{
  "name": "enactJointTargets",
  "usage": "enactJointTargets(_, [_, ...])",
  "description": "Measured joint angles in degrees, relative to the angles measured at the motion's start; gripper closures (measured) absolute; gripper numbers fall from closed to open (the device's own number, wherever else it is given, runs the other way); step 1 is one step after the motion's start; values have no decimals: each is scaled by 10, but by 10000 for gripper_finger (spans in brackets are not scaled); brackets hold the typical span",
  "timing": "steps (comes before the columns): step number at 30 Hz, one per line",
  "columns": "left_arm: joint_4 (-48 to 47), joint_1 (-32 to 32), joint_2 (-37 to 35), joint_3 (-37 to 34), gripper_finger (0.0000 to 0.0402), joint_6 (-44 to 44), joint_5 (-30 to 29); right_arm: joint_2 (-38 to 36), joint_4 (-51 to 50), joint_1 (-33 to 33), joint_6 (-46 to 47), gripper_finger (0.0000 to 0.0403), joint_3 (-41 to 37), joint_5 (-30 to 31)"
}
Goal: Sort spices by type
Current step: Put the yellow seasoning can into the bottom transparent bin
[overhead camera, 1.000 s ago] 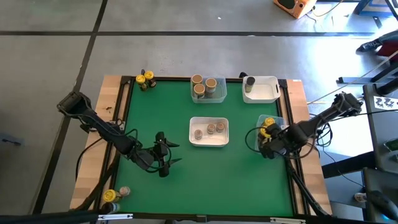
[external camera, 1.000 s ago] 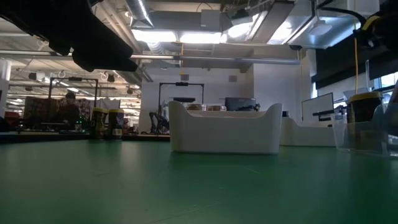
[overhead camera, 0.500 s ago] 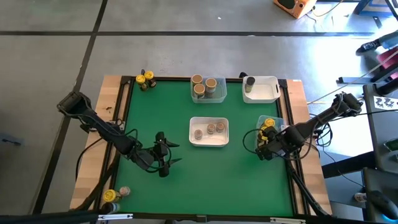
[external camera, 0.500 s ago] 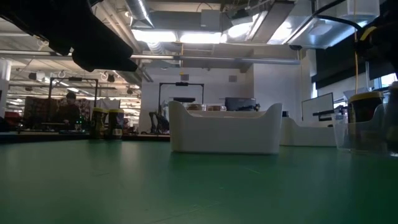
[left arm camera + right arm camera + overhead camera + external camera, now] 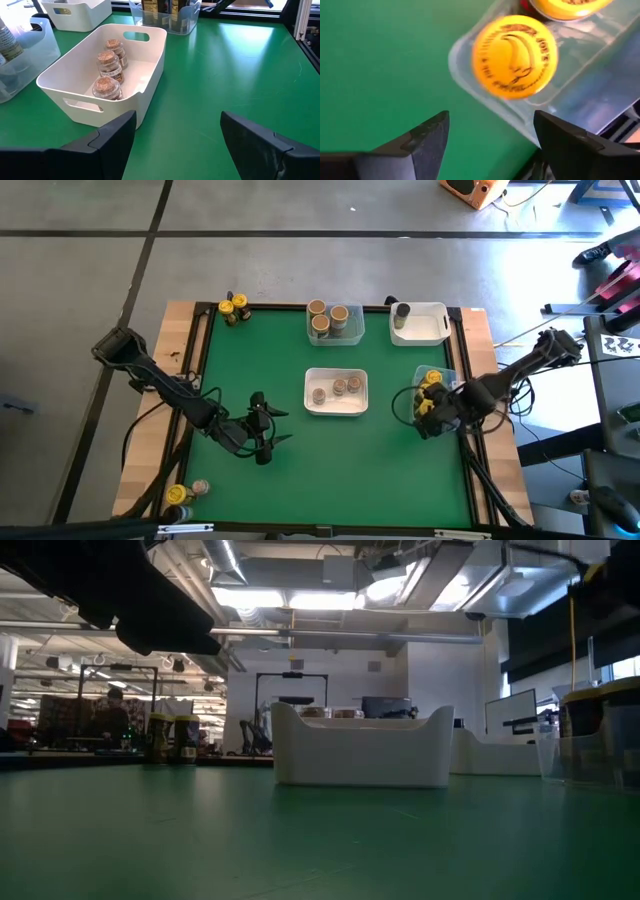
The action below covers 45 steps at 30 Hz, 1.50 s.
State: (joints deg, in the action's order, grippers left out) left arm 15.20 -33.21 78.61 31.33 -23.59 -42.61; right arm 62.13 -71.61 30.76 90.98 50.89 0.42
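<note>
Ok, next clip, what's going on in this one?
Two arms are sorting spice jars into trays. The right gripper hangs over the clear tray at the table's right edge, fingers open, directly above a yellow-lidded jar standing in it, holding nothing. The left gripper waits open and empty over bare mat, facing the white middle tray with three cork-topped jars. Loose jars remain at the left corners.

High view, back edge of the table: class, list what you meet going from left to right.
Yellow-lidded jars → clear tray of tan-lidded jars → white tray with one grey-lidded jar.
</note>
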Motion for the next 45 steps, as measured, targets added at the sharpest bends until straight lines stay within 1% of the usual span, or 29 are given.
enactJointTargets(3, [1, 0, 0, 0, 114, 0, 0, 0, 0, 0, -9, 112, 41, 6])
enactJointTargets(5, [2, 0, 0, 0, 114, 0, 0, 0, 22, 0, -27, 112, 63, 31])
enactJointTargets(7, [2, 0, 0, 0, 114, 0, 0, 0, 64, 0, -48, 112, 75, 68])
enactJointTargets(9, [3, 0, 0, 0, 114, 0, 0, 0, 127, 5, -74, 112, 77, 98])
enactJointTargets(13, [4, 0, 0, 0, 114, 7, 0, 6, 252, 40, -131, 112, 76, 145])
enactJointTargets(15, [5, 0, 0, 0, 114, 15, 0, 12, 296, 64, -186, 112, 76, 197])
enactJointTargets(17, [6, 2, 0, 0, 114, 29, 0, 20, 331, 86, -253, 111, 76, 262])
enactJointTargets(20, [21, 13, 0, 0, 114, 50, 0, 38, 362, 108, -350, 111, 76, 345])
enactJointTargets(23, [40, 30, 0, 0, 114, 53, 0, 61, 385, 113, -421, 111, 76, 404])
enactJointTargets(27, [67, 63, 0, 4, 114, 55, 0, 95, 389, 112, -486, 111, 75, 460])
enactJointTargets(30, [55, 96, -3, 23, 114, 79, 0, 121, 386, 103, -530, 111, 75, 515])
enactJointTargets(33, [-21, 143, -16, 61, 114, 84, 0, 138, 371, 90, -558, 111, 75, 532])
enactJointTargets(39, [-287, 243, -26, 176, 114, 64, 5, 172, 324, 61, -568, 111, 75, 550])
enactJointTargets(42, [-378, 290, -26, 219, 114, 55, 5, 192, 325, 48, -571, 111, 75, 555])
enactJointTargets(45, [-454, 336, -26, 249, 114, 53, 6, 214, 325, 38, -572, 111, 75, 561])
